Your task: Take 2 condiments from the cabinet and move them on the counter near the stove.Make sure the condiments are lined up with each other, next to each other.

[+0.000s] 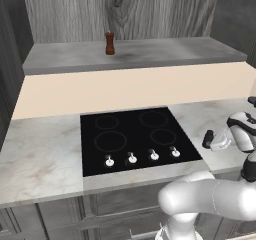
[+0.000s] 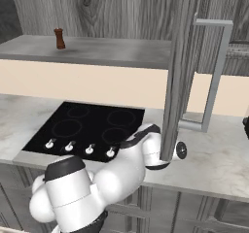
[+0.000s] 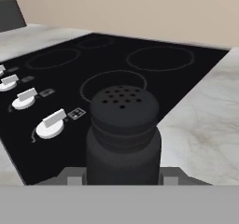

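Note:
My gripper [image 3: 122, 176] is shut on the black condiment shaker [image 3: 122, 125], whose perforated top shows large in the hand view. It hangs low over the marbled counter [image 3: 205, 115] just right of the black stove [image 3: 154, 64], near the front knobs. From the left base view the gripper [image 1: 212, 141] and the dark shaker [image 1: 207, 139] sit beside the stove's [image 1: 135, 134] right front corner. I cannot tell whether the shaker touches the counter. The reddish-brown condiment mill [image 1: 110, 43] [image 2: 59, 38] stands upright on the cabinet's grey shelf [image 1: 165, 51].
An open cabinet door [image 2: 177, 72] with a long silver handle [image 2: 216, 76] hangs over the counter [image 2: 214, 154] right of the stove [image 2: 87, 125], close to my wrist. A beige backsplash [image 1: 125, 89] runs behind. A dark object [image 3: 9, 13] stands on the counter's far left.

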